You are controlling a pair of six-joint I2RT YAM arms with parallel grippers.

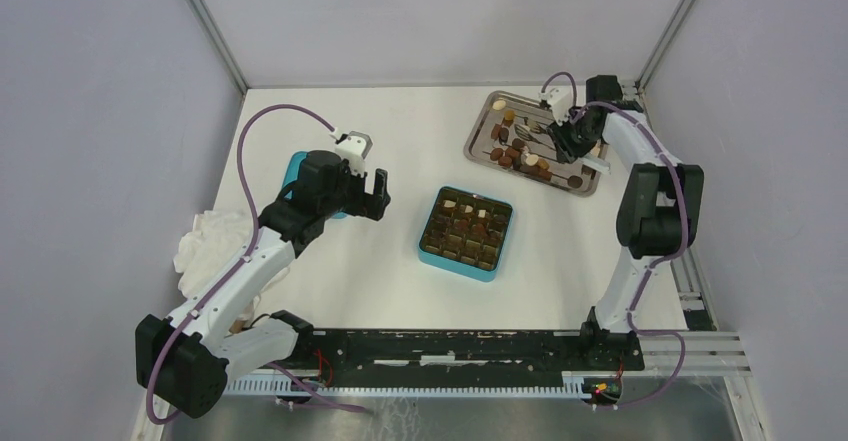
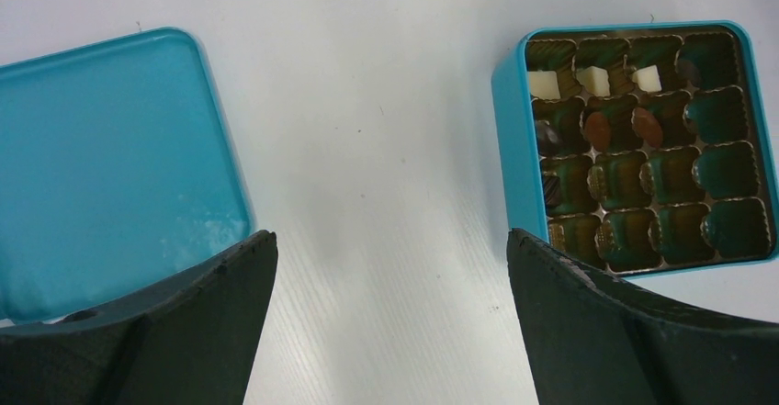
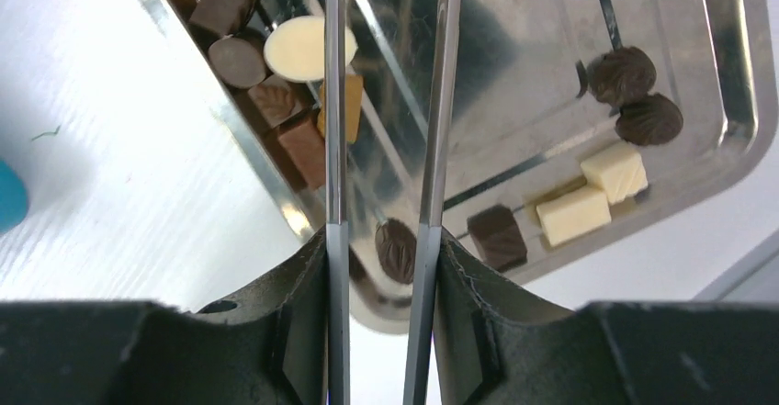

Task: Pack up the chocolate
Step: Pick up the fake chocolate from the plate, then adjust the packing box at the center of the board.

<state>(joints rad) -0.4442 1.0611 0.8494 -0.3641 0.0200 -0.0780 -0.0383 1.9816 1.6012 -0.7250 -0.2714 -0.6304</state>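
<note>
Now right tool (image 3: 379,240) pinches tweezers (image 3: 335,102) over tray (image 3: 739,47) rim; left tool (image 2: 390,240) gapes empty between lid (image 2: 110,166) and box (image 2: 513,148).

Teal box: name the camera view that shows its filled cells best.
The left wrist view. The teal box sits close there, its gridded cells distinct, three cream squares in one row. The top external view shows the whole box, small, its cells tiny. The right wrist view looks at the metal tray.
</note>
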